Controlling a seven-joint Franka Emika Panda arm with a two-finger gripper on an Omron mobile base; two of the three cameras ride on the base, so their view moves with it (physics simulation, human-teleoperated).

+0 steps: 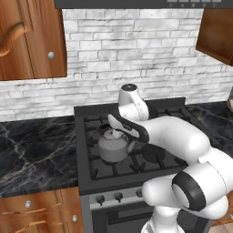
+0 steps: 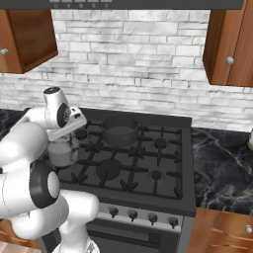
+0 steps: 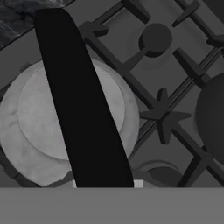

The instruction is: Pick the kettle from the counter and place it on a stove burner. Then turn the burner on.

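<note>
The kettle point(image 1: 113, 148) is above the black gas stove point(image 1: 136, 150), over the front burner on the stove's left side, just above the cast-iron grate point(image 1: 150, 164). From the right base view the kettle point(image 2: 63, 152) shows as a rounded grey body tucked just under the arm's wrist, near the stove's left edge.

The gripper point(image 1: 119, 133) hangs directly above the kettle, the hand pointing down at its top. In the hand view the kettle's black arched handle point(image 3: 81, 100) runs as a broad dark band across the pale round lid point(image 3: 35, 118), straight up from between the fingertips. The fingertips are mostly lost at the bottom of that view, so I cannot tell whether the claw is pinching the handle or has let go of it; it looks close around it, at least.

A dark straight-sided pot point(image 2: 120, 130) stands on the back burner, well apart from the kettle. Another burner disc point(image 3: 156, 38) lies bare beyond the kettle in the hand view. The black marble counter point(image 1: 36, 150) stretches to the stove's left. A row of knobs point(image 2: 143, 216) lines the stove front.
</note>
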